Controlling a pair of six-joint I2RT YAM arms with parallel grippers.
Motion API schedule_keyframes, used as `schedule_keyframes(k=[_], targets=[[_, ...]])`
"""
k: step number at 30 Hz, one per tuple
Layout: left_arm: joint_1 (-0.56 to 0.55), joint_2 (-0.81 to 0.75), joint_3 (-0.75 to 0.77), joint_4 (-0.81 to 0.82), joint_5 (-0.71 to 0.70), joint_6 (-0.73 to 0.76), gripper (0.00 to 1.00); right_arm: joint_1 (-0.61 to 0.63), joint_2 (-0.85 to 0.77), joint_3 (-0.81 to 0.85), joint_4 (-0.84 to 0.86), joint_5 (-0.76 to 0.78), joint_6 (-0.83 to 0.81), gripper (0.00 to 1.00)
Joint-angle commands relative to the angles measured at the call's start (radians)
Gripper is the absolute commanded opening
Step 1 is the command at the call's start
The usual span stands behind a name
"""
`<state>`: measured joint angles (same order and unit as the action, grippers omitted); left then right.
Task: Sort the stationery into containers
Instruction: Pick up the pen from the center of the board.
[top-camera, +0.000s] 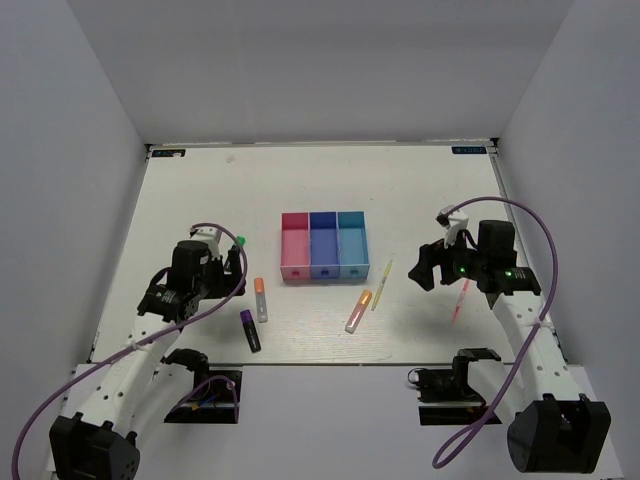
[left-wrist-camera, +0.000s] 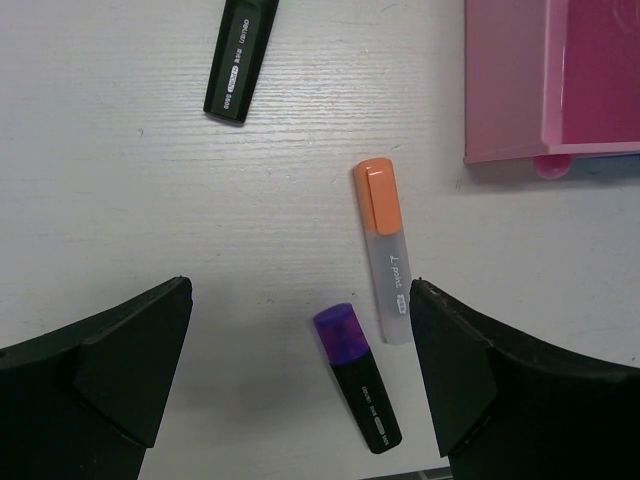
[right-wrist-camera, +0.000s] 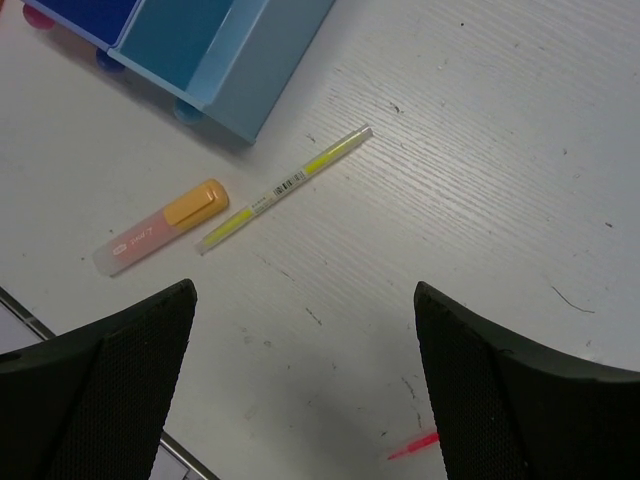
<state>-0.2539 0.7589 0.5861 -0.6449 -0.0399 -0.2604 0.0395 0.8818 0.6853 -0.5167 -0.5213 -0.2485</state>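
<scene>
Three joined containers stand mid-table: pink (top-camera: 296, 250), blue (top-camera: 323, 245) and teal (top-camera: 352, 245). The stationery lies loose on the table. My left gripper (top-camera: 230, 264) is open and empty above a purple marker (left-wrist-camera: 358, 375), beside an orange-capped highlighter (left-wrist-camera: 385, 250); a dark marker (left-wrist-camera: 240, 60) lies farther off, its green cap (top-camera: 240, 241) showing from above. My right gripper (top-camera: 430, 266) is open and empty. Ahead of it lie a thin yellow pen (right-wrist-camera: 285, 188) and a second orange highlighter (right-wrist-camera: 160, 228). A pink pen (top-camera: 460, 298) lies by its right finger, only its tip (right-wrist-camera: 412, 447) showing.
White walls close in the table on three sides. Purple cables loop from both arms, one (top-camera: 535, 235) arching over the right side. The arm bases and black mounts (top-camera: 205, 392) sit at the near edge.
</scene>
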Motion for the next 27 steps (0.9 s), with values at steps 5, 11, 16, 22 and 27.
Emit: schedule_keyframes(k=[5, 11, 16, 22, 27], targets=[[-0.001, 0.016, 0.018, -0.001, 0.011, 0.000, 1.00, -0.001, -0.003, -0.004, 0.001, 0.050, -0.008, 0.90], [-0.001, 0.029, 0.018, -0.002, 0.012, 0.001, 1.00, 0.000, -0.009, -0.004, 0.003, 0.064, 0.002, 0.90], [-0.001, 0.039, 0.020, -0.001, 0.012, 0.001, 1.00, 0.000, -0.014, -0.006, 0.003, 0.073, 0.002, 0.90], [-0.002, 0.045, 0.023, 0.002, 0.018, 0.000, 1.00, 0.000, -0.018, -0.006, 0.001, 0.075, 0.000, 0.90], [-0.002, 0.048, 0.023, -0.002, 0.023, 0.000, 0.97, 0.000, -0.021, -0.007, 0.001, 0.080, 0.002, 0.90]])
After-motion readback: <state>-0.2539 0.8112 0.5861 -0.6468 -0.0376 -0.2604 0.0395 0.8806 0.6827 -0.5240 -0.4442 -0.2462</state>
